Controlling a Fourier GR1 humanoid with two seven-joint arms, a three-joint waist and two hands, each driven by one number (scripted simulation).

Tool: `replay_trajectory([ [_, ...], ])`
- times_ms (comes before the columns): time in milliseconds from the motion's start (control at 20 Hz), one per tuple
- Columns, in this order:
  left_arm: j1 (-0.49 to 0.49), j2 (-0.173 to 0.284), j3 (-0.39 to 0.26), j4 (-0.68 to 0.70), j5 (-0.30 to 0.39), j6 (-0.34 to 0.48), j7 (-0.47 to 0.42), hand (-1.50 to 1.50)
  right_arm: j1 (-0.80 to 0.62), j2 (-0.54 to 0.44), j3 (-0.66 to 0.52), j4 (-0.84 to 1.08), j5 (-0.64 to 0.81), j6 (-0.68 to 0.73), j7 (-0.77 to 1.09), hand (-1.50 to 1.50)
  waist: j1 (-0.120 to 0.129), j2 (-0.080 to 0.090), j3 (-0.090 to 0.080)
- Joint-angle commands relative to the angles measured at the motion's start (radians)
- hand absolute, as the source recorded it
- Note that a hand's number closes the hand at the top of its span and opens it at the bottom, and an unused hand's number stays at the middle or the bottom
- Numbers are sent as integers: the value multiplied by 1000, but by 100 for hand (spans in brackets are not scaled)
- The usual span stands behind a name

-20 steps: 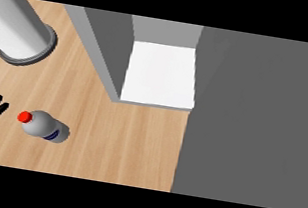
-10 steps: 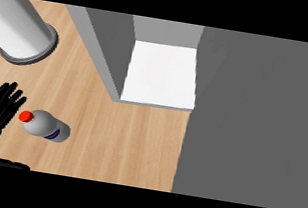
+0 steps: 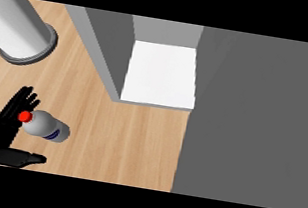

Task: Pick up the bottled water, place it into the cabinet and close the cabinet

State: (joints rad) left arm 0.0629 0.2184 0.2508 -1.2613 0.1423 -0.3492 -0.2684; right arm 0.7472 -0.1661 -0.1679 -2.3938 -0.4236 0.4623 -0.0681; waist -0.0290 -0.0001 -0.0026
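This is a kitchen, seen steeply from above. A light wooden counter (image 3: pixel 129 137) with plank grain fills the lower left. On it stands an open grey cabinet (image 3: pixel 105 53) with a white inner shelf (image 3: pixel 161 74), which serves as the landmark. To the cabinet's left rises a tall grey cylinder (image 3: pixel 12 28) on a round base. To the cabinet's right is its open dark grey door (image 3: pixel 266 124).

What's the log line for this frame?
left hand: open, beside bottled water | bottle: on counter, ungrasped | cabinet: open | right hand: out of view
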Motion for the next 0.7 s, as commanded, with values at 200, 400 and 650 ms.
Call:
replay_trajectory([
  [200, -111, 7, 42, 313, -49, 8, -205, -150, 79, -9, -24, -177, -174, -6, 45, -150, 0, 1, -1],
  [400, -147, -3, 41, 445, -31, -67, -283, -150, 97, -21, -42, -149, -198, 8, 16, -150, -5, 2, -1],
  [650, -174, -31, 4, 500, -47, -134, -354, -150, 152, -13, -21, -229, -178, 3, 10, -150, -7, 0, -2],
])
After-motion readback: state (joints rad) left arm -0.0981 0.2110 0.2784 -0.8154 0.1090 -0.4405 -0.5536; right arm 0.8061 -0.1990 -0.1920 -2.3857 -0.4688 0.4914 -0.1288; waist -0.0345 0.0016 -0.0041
